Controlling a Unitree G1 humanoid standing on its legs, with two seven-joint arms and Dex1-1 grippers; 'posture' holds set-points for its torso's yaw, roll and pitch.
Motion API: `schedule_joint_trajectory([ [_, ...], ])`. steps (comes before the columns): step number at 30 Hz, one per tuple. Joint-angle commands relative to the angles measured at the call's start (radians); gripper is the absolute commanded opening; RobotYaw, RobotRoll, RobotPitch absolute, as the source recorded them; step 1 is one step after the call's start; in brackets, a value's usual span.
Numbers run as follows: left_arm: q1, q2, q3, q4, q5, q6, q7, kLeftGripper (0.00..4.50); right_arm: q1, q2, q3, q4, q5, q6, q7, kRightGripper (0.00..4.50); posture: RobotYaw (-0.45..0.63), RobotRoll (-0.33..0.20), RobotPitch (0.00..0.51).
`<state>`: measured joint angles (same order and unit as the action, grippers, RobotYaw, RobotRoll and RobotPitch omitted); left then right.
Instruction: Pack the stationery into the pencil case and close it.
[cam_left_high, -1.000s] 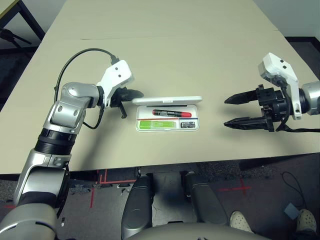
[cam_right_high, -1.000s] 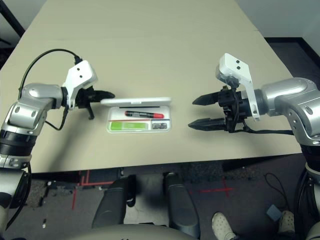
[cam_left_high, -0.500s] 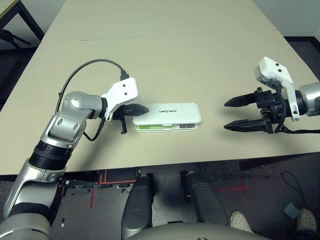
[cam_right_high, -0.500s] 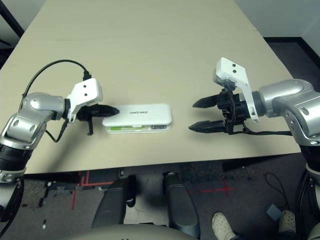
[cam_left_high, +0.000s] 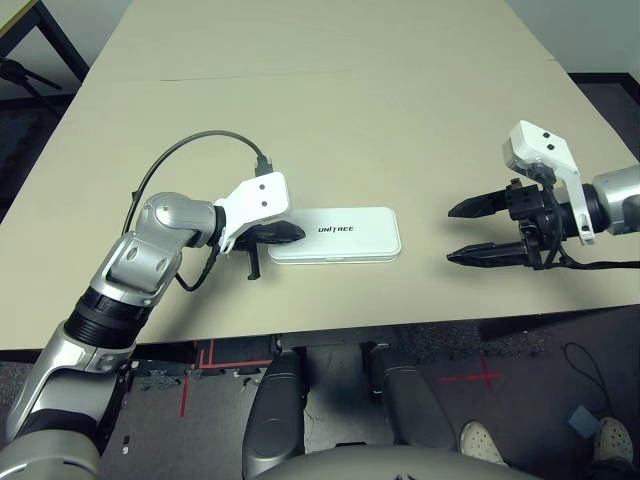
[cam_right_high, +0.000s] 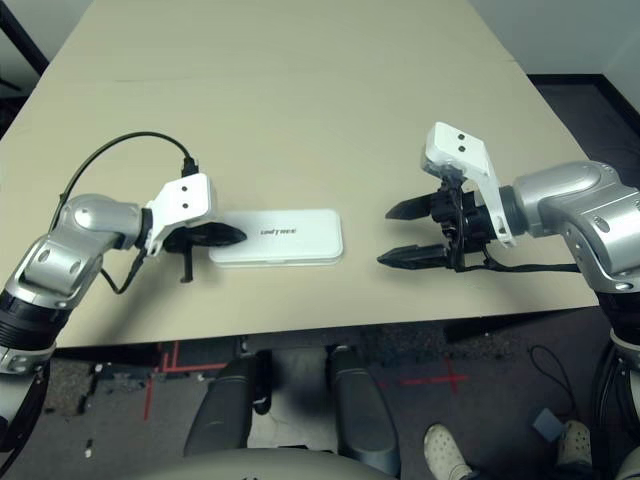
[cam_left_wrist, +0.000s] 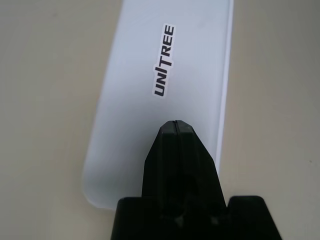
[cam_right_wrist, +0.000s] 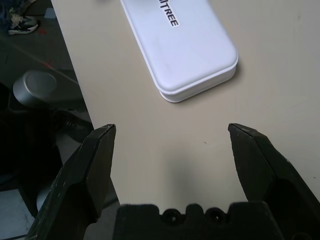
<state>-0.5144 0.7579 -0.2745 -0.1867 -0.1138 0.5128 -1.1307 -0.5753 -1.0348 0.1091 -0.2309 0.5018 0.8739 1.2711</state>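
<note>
I see the white pencil case (cam_left_high: 336, 234) lying flat on the beige bench (cam_left_high: 330, 110), lid down, with the dark "UNITREE" print facing up on top. It sits near the front edge of the bench, a little left of centre, its long side running left to right. My left end effector (cam_left_high: 283, 234) is at the case's left end, its two black fingers (cam_left_wrist: 177, 150) pressed together with no gap between them, the joined tip resting over the left part of the lid; in the left wrist view that tip lies on the white surface just short of the lettering, so it is clenched on nothing. A black cable (cam_left_high: 190, 160) loops up from the left wrist and back to the silver forearm. My right end effector (cam_left_high: 463, 233) hangs well apart from the case on the right side of the bench, fingers spread wide and released, tips pointing toward the case's right end. In the right wrist view the rounded right end of the case (cam_right_wrist: 185, 47) lies ahead between the two open fingers, with bare bench in between.
</note>
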Motion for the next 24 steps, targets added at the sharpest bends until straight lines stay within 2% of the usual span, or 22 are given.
schedule_joint_trajectory([
  [1, 0.049, 0.013, -0.067, 0.000, 0.030, 0.015, -0.013, 0.01, -0.005, 0.009, 0.026, 0.006, -0.021, -0.013, -0.011, 4.50, -0.04, 0.000, 0.219],
  [6, 0.062, 0.008, -0.054, -0.008, 0.022, 0.019, 0.003, 0.01, -0.010, 0.033, 0.024, 0.015, -0.032, -0.020, -0.029, 4.50, -0.03, 0.000, 0.222],
  [9, 0.067, -0.008, 0.017, -0.010, -0.026, 0.044, 0.033, 0.01, -0.015, 0.071, 0.004, 0.032, -0.037, -0.028, -0.069, 4.50, -0.04, 0.000, 0.222],
  [11, 0.074, -0.026, 0.089, -0.010, -0.072, 0.056, 0.059, 0.01, -0.019, 0.119, -0.026, 0.056, -0.035, -0.040, -0.118, 4.50, -0.04, 0.000, 0.220],
  [15, 0.106, -0.090, 0.299, 0.016, -0.154, 0.059, 0.194, 0.01, -0.023, 0.271, -0.121, 0.166, -0.061, -0.110, -0.306, 4.50, -0.03, 0.000, 0.217],
  [18, 0.124, -0.148, 0.422, 0.054, -0.182, 0.032, 0.311, 0.66, -0.015, 0.349, -0.169, 0.242, -0.097, -0.212, -0.411, 4.50, -0.02, 0.000, 0.214],
  [24, 0.136, -0.194, 0.624, 0.220, -0.175, -0.146, 0.497, 2.99, -0.044, 0.492, -0.287, 0.441, -0.165, -0.463, -0.642, 4.50, 0.00, 0.000, 0.209],
])
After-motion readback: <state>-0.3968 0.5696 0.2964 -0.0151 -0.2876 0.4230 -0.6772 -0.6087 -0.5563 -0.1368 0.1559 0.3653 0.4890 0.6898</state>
